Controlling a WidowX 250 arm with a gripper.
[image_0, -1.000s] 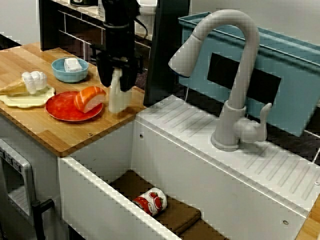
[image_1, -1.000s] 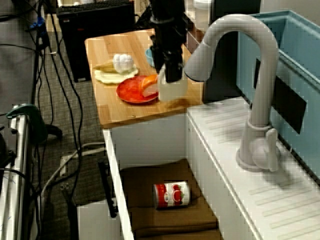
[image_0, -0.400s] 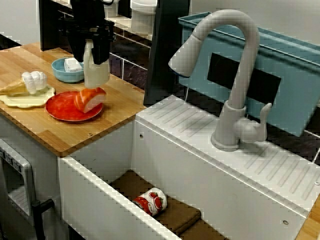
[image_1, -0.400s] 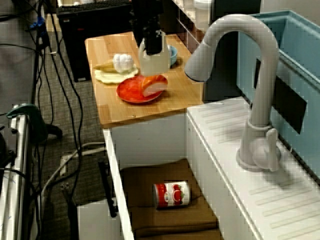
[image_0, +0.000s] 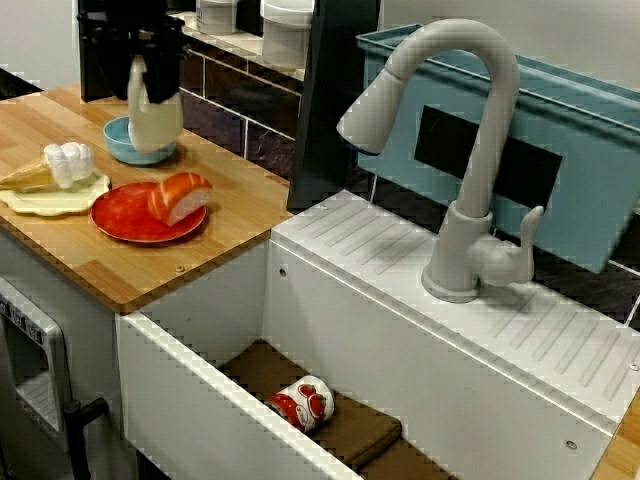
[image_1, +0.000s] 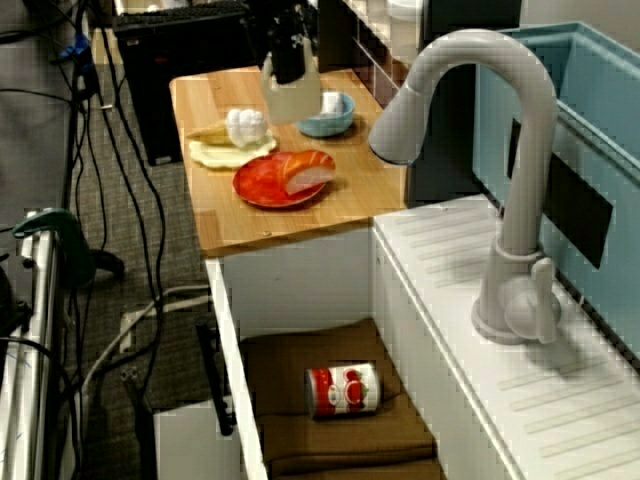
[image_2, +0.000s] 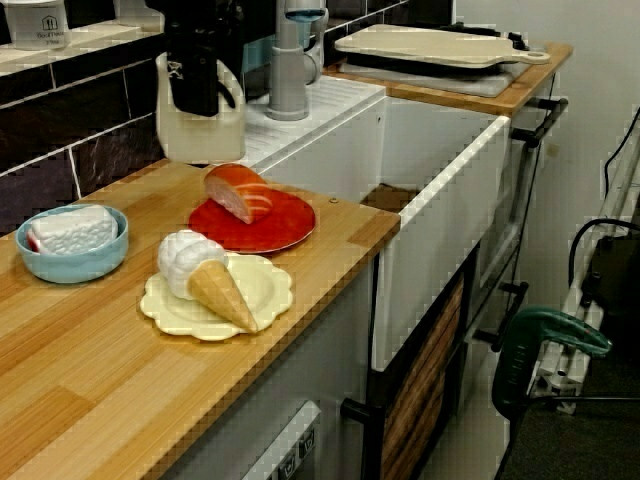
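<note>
Counter-side view: the tool (image_2: 197, 80) is pinched on the top of a pale plastic jug (image_2: 200, 130). The jug hangs from it at 6 o'clock, upright and clear of the wooden counter (image_2: 120, 390).

The white sink (image_2: 440, 170) lies well off at 3 o'clock of the jug. In the view across the sink, a red-and-white can (image_0: 305, 402) lies in it.

Nearer the jug, a red plate (image_2: 285, 225) carrying salmon sushi (image_2: 238, 192) sits at 5 o'clock. A yellow plate (image_2: 265, 290) with an ice-cream cone (image_2: 200, 275) is at 6 o'clock, and a blue bowl (image_2: 70, 262) holding a white block (image_2: 72, 228) is at 8 o'clock. In the view across the sink, the jug covers part of the bowl.

A second ago the jug was at the counter's sink-side edge, just beside the red plate. It has since risen and moved away from the sink, to near the bowl.
</note>
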